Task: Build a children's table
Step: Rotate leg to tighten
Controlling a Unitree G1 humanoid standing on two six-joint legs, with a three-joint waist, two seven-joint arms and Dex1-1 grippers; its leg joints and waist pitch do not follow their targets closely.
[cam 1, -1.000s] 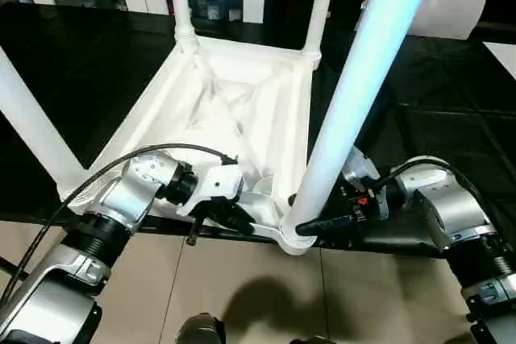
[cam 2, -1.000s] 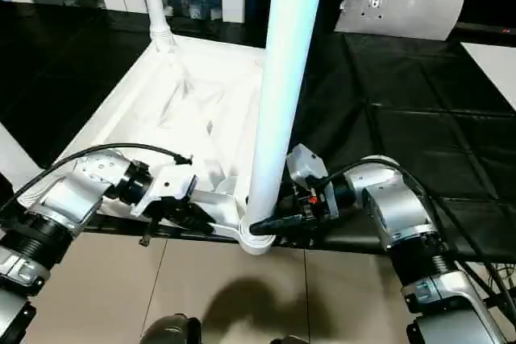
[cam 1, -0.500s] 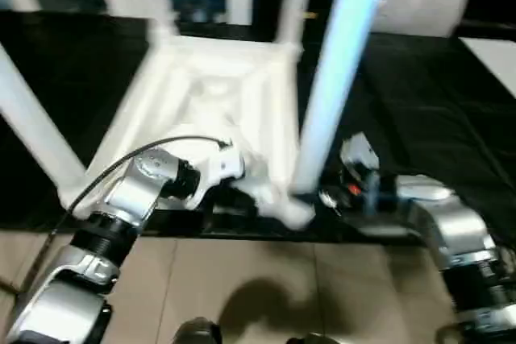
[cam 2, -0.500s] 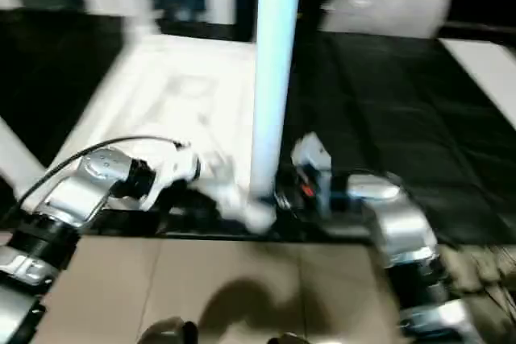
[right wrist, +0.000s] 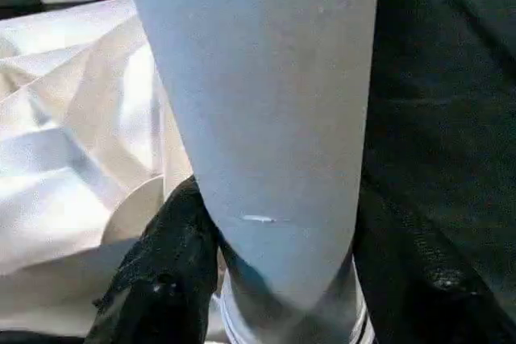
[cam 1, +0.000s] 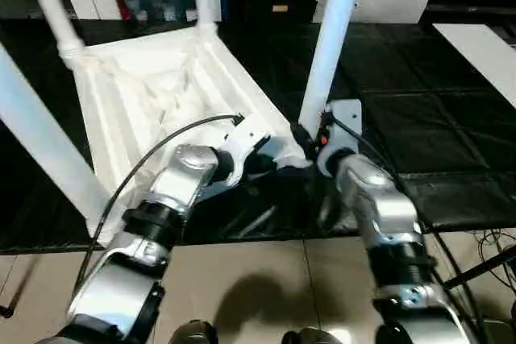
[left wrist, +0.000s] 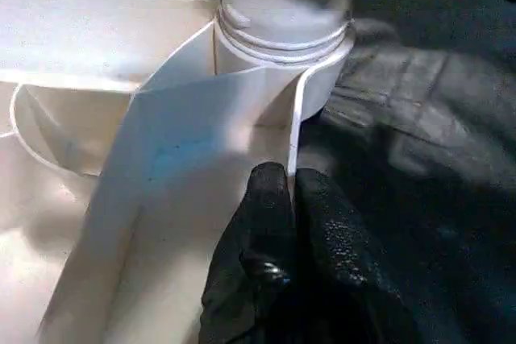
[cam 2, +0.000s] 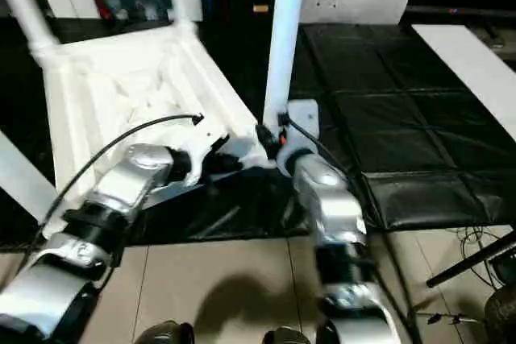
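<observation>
Pincers are working together: our left pincer (left wrist: 290, 199) is pinching the tabletop's rim (left wrist: 297, 126), our right pincer (right wrist: 274, 279) is clasping a leg (right wrist: 258, 102).

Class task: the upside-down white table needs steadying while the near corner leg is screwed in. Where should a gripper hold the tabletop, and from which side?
Probably the thin side wall of the tabletop beside the near corner socket, approached from the robot's side. It is a flat upright edge narrow enough to pinch, as the left gripper does, leaving the leg free for the right gripper.

Both silver forearms are stretched forward and angled inward. The left gripper (left wrist: 286, 199) is pinched closed, while the right gripper (right wrist: 274, 279) is spread halfway.
</observation>
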